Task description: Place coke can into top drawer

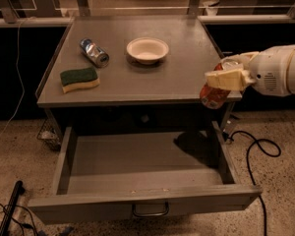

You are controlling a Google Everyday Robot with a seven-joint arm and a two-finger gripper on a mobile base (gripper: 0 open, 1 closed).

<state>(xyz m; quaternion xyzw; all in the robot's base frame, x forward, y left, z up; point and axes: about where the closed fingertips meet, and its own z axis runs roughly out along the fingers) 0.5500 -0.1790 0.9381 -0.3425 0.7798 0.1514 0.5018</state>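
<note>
I've got the cream-fingered gripper (222,78) clamped around the red coke can (212,96), silver top up, and it hangs just off the front corner of the grey metal surface (177,80), on the right of the view. The can sits in the grip on a tilt, its long axis leaning rather than plumb, with the red lower body poking out beneath the fingers and the top mostly covered by them.

Here's the relation that matters: the wide, shallow grey top drawer (137,163) is pulled fully out, and its open cavity lies below the can and inward from it. The can looks to me about over the drawer's right side wall, perhaps a touch inside. Its dark shadow (194,146) falls in the drawer's back right corner. So I judge the coming move to be a shift toward the drawer's middle and then down, with the wall the thing to clear.

The drawer floor is bare, and the curved handle (151,210) faces me. On the surface sit a white bowl (147,49), a silver-and-blue can (94,52) lying on its side and a green-and-yellow sponge (79,78), all well apart from the gripper.
</note>
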